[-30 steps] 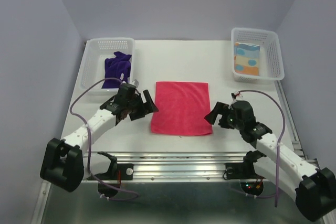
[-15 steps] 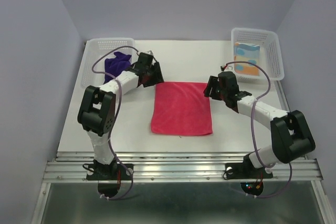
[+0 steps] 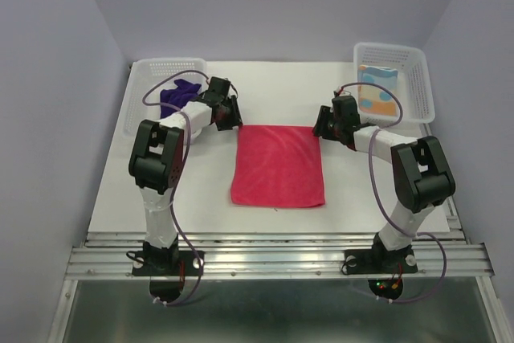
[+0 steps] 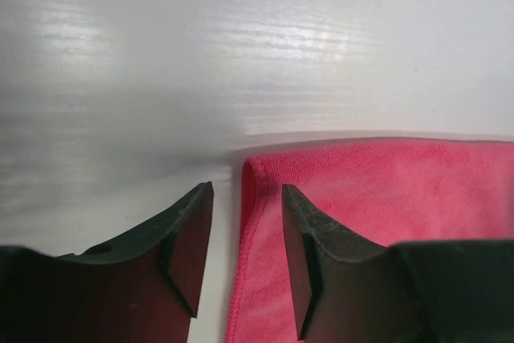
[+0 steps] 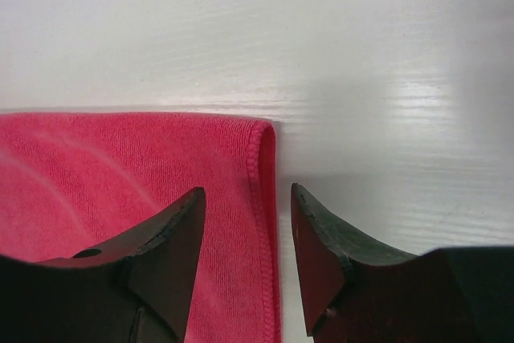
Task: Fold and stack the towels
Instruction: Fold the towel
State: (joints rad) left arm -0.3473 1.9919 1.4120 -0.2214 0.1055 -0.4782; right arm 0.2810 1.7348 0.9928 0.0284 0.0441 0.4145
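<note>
The magenta-pink towel (image 3: 278,165) lies flat and spread out in the middle of the white table. My left gripper (image 3: 234,122) is open at its far left corner; in the left wrist view the jaws straddle the towel's left edge (image 4: 250,198). My right gripper (image 3: 320,130) is open at its far right corner; in the right wrist view the jaws straddle the towel's right edge (image 5: 265,190). The dark purple towel (image 3: 175,95) lies crumpled in the left basket. The light blue towel with orange blotches (image 3: 377,90) lies folded in the right basket.
A white mesh basket (image 3: 148,70) stands at the far left of the table and another (image 3: 418,78) at the far right. Grey walls close in the back and both sides. A metal rail (image 3: 273,259) runs along the near edge.
Both arms have reached forward from the towel's near sides to its far corners. Both grippers have come down so their open jaws straddle the towel's side edges. The towels have not moved.
</note>
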